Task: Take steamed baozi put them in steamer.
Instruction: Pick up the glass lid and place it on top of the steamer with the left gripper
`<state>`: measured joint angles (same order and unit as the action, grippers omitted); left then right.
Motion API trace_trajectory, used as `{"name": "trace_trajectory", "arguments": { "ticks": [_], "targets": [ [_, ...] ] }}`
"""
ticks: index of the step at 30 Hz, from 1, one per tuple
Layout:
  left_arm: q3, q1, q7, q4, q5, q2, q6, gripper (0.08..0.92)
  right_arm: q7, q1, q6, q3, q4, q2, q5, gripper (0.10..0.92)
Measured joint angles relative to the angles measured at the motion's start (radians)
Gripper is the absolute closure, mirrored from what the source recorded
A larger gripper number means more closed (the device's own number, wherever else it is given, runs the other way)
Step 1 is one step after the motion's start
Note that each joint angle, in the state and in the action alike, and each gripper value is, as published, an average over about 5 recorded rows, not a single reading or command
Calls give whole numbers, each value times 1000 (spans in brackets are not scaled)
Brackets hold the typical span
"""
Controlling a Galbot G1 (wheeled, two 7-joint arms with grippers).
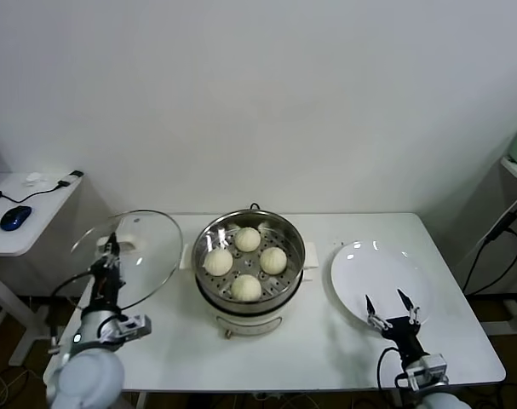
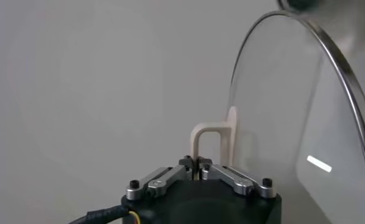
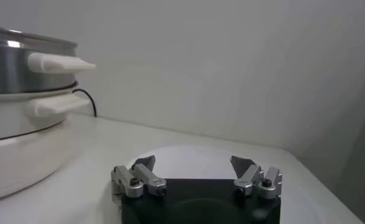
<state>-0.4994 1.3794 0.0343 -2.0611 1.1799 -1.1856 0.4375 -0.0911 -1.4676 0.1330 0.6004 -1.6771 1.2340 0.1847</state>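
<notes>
Head view carries no readable writing. Four baozi point(image 1: 247, 239) sit in the one steamer point(image 1: 250, 298) at frame centre. Left gripper point(image 1: 112, 249), lower left, pinches the handle of one glass lid point(image 1: 152, 247). Right gripper point(image 1: 391, 312), lower right, gapes wide over one white plate point(image 1: 360, 264).
</notes>
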Motion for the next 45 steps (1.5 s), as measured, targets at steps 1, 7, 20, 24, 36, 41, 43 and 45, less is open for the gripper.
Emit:
{"name": "trace_trajectory", "arguments": {
  "ticks": [1,7,20,24,36,41,43,45],
  "targets": [
    [27,-11,10,-8,13,-4,20,868,0,-1,-1,-1,-1,1,-2,203],
    [196,-80,69,-30,118,-60,128,868,0,-12,0,-5,-4,2,-6,203],
    [471,-208,168,35,337,-232,254,868,-4,-33,22,-9,18,7,-8,203],
    [521,-236,175,73,380,-284,267,868,-4,-39,31,-9,27,8,-7,203],
    [589,-296,180,201,441,-384,293,868,-2,-47,53,-4,50,-2,6,203],
    [592,-303,182,238,453,-393,298,868,0,-45,59,-2,53,-4,7,203],
    [590,-305,183,249,457,-393,299,868,1,-44,61,-2,55,-3,7,203],
    [588,-307,183,257,461,-392,299,868,2,-43,63,-2,57,0,6,203]
  ]
}}
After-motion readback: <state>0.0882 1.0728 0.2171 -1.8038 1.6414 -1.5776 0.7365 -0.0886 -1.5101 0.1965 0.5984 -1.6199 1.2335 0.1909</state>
